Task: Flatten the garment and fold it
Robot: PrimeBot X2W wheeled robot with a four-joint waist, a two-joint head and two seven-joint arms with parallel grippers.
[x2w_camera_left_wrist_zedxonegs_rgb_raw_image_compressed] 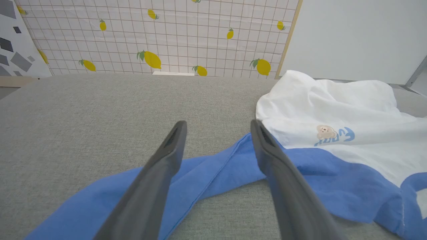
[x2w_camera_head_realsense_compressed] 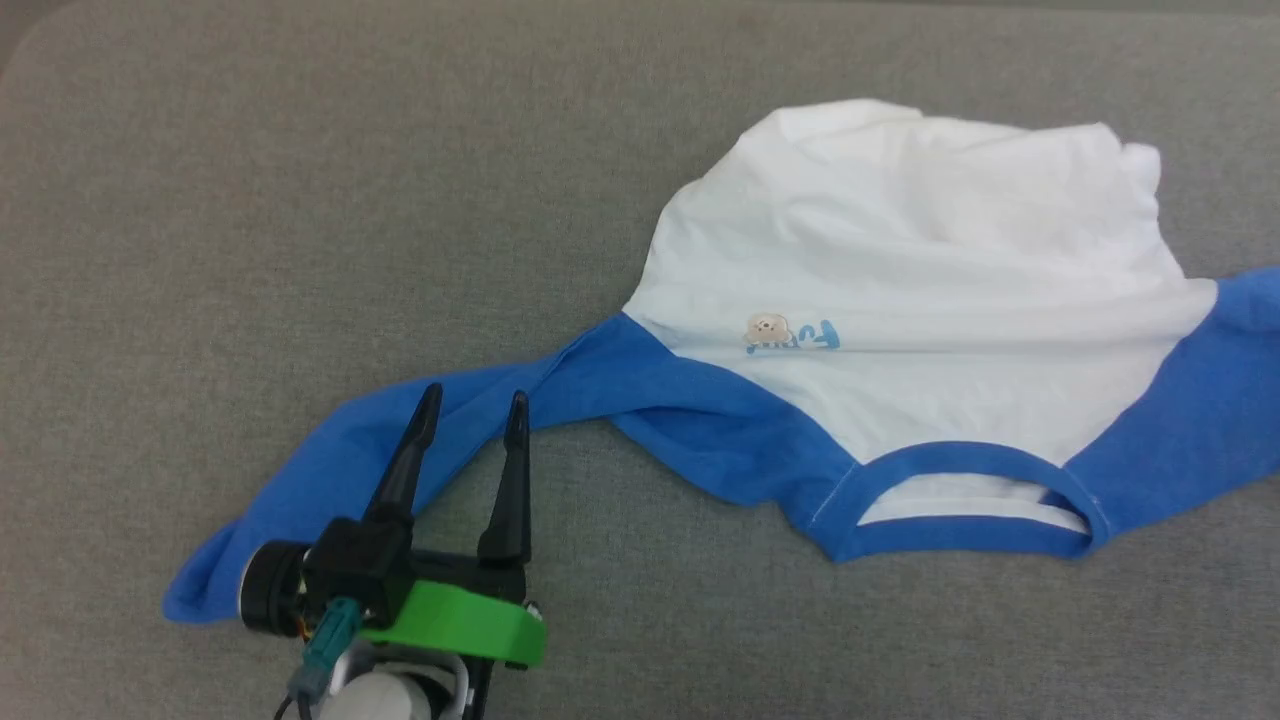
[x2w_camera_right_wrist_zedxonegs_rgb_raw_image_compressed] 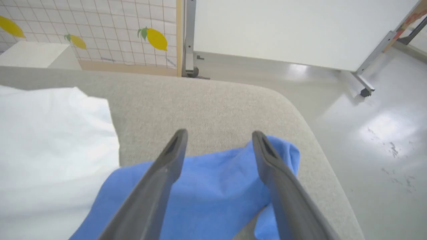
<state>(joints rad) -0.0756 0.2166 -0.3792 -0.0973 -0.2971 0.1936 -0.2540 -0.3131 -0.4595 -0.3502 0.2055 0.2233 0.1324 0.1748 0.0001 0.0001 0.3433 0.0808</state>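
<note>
Head view: I see the garment (x2w_camera_head_realsense_compressed: 900, 260) rumpled on the grey padded surface (x2w_camera_head_realsense_compressed: 300, 200), collar toward me; left gripper (x2w_camera_head_realsense_compressed: 475, 395) over one blue sleeve, jaws apart. Left wrist view: a lemon-print wall (x2w_camera_left_wrist_zedxonegs_rgb_raw_image_compressed: 166, 33) stands behind. Right wrist view: right gripper (x2w_camera_right_wrist_zedxonegs_rgb_raw_image_compressed: 219, 133), jaws apart, over the other sleeve near the surface's rounded corner, glossy floor (x2w_camera_right_wrist_zedxonegs_rgb_raw_image_compressed: 367, 133) beyond.

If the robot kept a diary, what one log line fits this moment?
garment: wrinkled, unfolded on grey surface | left fingers: open over blue sleeve | right fingers: open over other blue sleeve | folding: not started
</note>
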